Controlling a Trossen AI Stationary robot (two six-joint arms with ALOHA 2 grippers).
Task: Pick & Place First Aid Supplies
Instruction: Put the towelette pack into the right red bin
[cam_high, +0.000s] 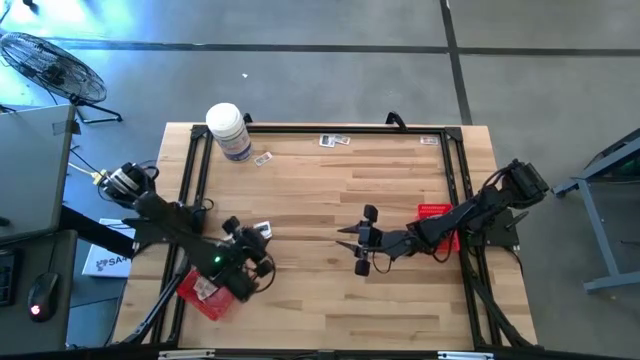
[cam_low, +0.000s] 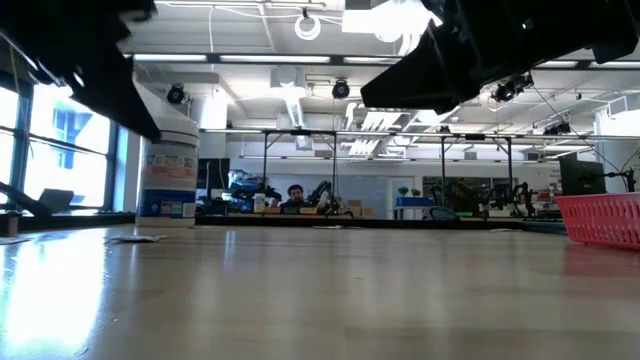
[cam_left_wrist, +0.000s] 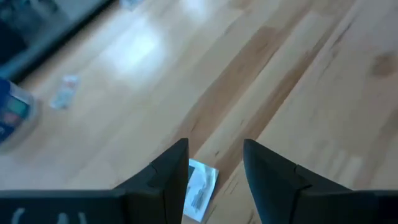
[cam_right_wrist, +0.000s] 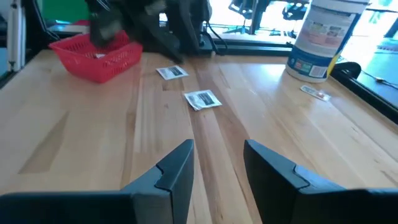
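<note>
Two red trays, one jar (packets uncountable).

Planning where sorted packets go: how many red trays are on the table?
2. The front-left red tray lies partly under the left arm. The right-side red tray lies partly under the right arm. No third shows, though the arms could hide something.

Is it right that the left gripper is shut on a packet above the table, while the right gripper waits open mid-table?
Not quite. The left gripper is open, not shut: the left wrist view shows the packet lying on the table between its parted fingers. The right gripper is open mid-table, as said.
</note>
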